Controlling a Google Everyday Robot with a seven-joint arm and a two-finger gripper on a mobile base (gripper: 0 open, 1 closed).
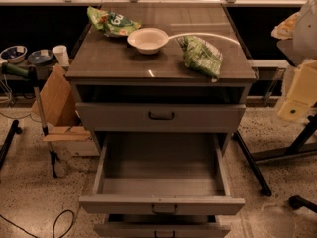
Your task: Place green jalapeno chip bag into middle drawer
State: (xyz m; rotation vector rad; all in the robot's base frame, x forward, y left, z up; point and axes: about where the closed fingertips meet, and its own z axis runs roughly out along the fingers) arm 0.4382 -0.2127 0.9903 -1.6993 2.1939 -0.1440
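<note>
The green jalapeno chip bag [200, 56], light green and crinkled, lies on the right side of the cabinet top [109, 63]. The middle drawer [161, 175] is pulled open and holds nothing. My gripper [298, 90] is the pale cream shape at the right edge of the camera view. It sits to the right of the cabinet, apart from the bag, with nothing visibly in it.
A white bowl [147, 39] stands at the middle back of the top, and a darker green bag [111, 23] lies behind it to the left. The top drawer [161, 116] is closed. A cardboard piece [55, 98], a cup [61, 54] and stand legs [252, 165] flank the cabinet.
</note>
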